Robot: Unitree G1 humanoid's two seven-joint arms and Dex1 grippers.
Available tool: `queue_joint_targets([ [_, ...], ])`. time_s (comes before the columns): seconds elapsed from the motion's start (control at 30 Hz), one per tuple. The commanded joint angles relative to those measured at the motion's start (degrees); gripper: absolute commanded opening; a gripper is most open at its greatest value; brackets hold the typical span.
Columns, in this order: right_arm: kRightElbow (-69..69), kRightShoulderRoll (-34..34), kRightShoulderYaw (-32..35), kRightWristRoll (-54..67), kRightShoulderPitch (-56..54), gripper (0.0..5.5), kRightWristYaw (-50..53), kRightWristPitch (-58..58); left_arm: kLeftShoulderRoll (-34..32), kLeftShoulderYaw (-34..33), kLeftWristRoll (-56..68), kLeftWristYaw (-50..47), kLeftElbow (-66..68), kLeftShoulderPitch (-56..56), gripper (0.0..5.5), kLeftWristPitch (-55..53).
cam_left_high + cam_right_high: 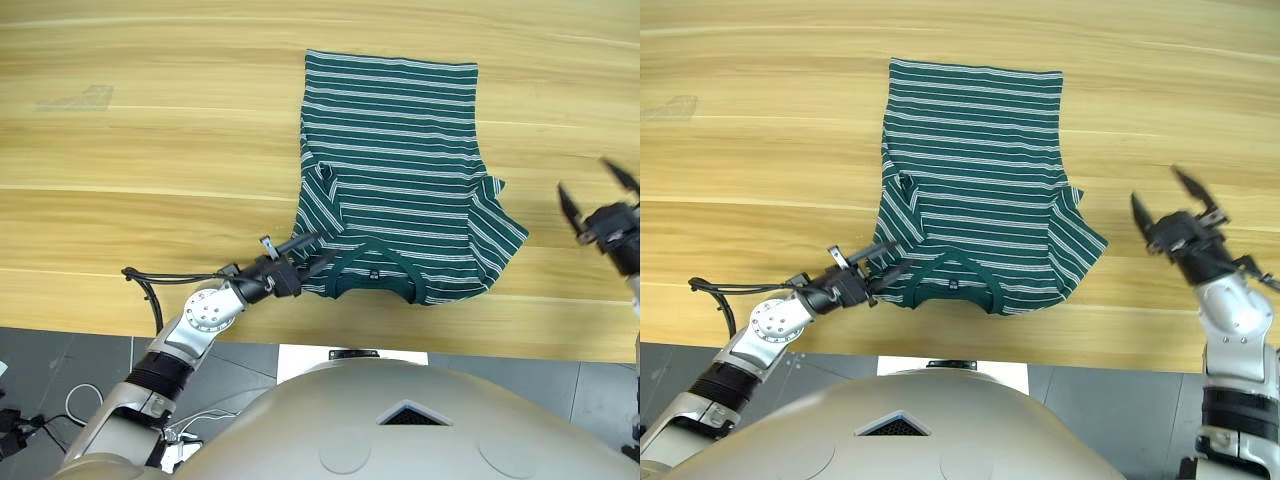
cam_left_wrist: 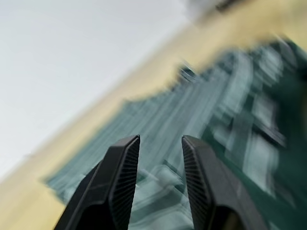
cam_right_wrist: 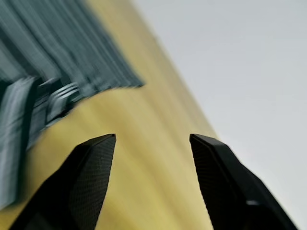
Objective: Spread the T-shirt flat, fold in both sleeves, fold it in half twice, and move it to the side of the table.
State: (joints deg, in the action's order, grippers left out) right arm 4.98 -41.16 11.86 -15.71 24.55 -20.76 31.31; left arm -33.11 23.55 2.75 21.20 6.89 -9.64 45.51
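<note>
Mid-frame, the green white-striped fabric T-shirt [image 1: 390, 160] lies flat; left gripper [image 1: 327, 246] and right gripper [image 1: 1155, 187], both released, flank it, seemingly poised for sleeve-folding.

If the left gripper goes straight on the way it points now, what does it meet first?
The T-shirt: the left gripper, open, points at its near corner. Whether it touches the cloth yet is unclear.

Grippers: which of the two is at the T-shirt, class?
The left gripper: its tips sit at a T-shirt corner beside the collar; the right gripper hangs open over bare table, clear of the cloth.
</note>
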Motion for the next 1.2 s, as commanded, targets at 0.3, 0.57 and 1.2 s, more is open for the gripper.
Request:
queue_joint_targets([
  [0.3,-2.1,-6.3,-9.7,-13.6,8.1,2.84,0.7,8.6,8.8,-14.3,1.0,-6.6,-7.5,2.0,1.61,-8.3],
  [0.57,5.3,-4.8,-13.7,-15.7,-3.2,2.84,5.2,7.3,10.4,-22.4,-1.1,-9.7,-11.2,-2.3,1.61,-10.7],
  [1.2,14.6,-8.7,-16.8,-14.4,-8.9,2.03,7.3,10.4,13.4,-25.2,-1.2,-8.9,-10.6,-4.4,1.69,-10.9],
])
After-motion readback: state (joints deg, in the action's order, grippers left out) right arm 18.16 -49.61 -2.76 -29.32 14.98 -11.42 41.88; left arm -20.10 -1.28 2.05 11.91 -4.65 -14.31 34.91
